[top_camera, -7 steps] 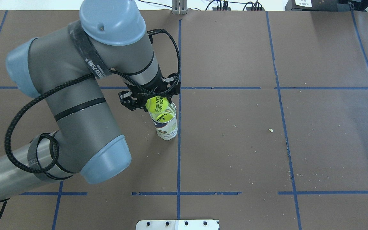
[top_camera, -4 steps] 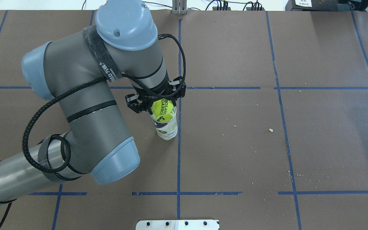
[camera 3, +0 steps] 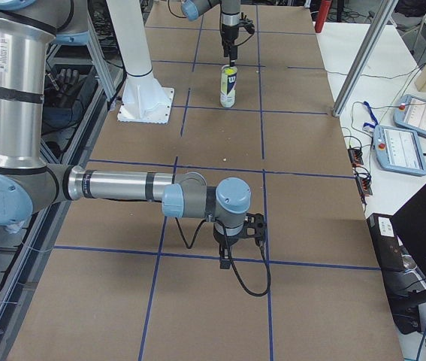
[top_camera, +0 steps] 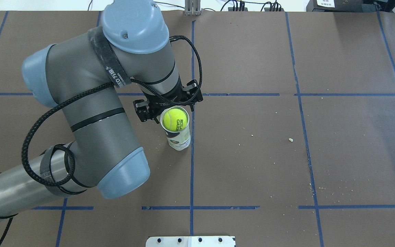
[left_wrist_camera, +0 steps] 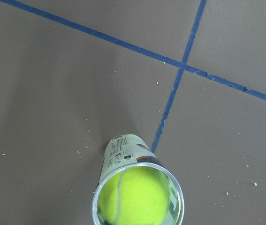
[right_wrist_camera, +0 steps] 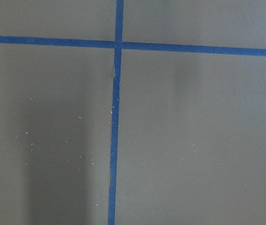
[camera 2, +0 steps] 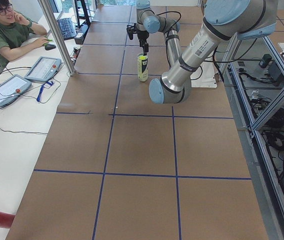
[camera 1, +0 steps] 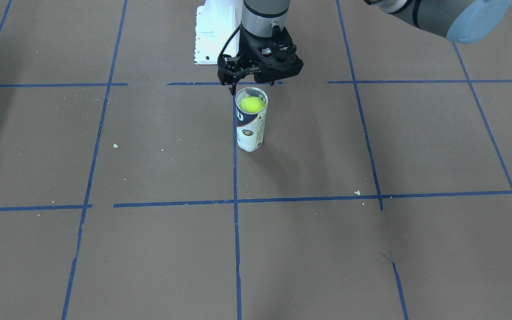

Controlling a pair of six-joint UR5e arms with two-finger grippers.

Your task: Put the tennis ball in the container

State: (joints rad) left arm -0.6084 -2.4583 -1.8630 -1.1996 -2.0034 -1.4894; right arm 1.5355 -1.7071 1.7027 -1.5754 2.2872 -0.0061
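Overhead exterior view: the tennis ball [top_camera: 174,119] sits in the top of the container [top_camera: 178,132], just under the rim
Container: it stands up straight on the brown table [top_camera: 321,154], right beside a blue tape line [top_camera: 191,164]
Left gripper [top_camera: 168,104]: it hangs just behind the top of the tube; its fingers are spread wide and hold nothing
Left wrist view: the ball [left_wrist_camera: 133,199] fills the round mouth of the tube [left_wrist_camera: 123,154]
Right gripper [camera 3: 239,229]: it is far from the tube, low over the table; I cannot tell if its fingers are apart or together
Step now: the ball looks let go, so the drop is done
Next move: I think the left arm should lift straight up and not bump the tube
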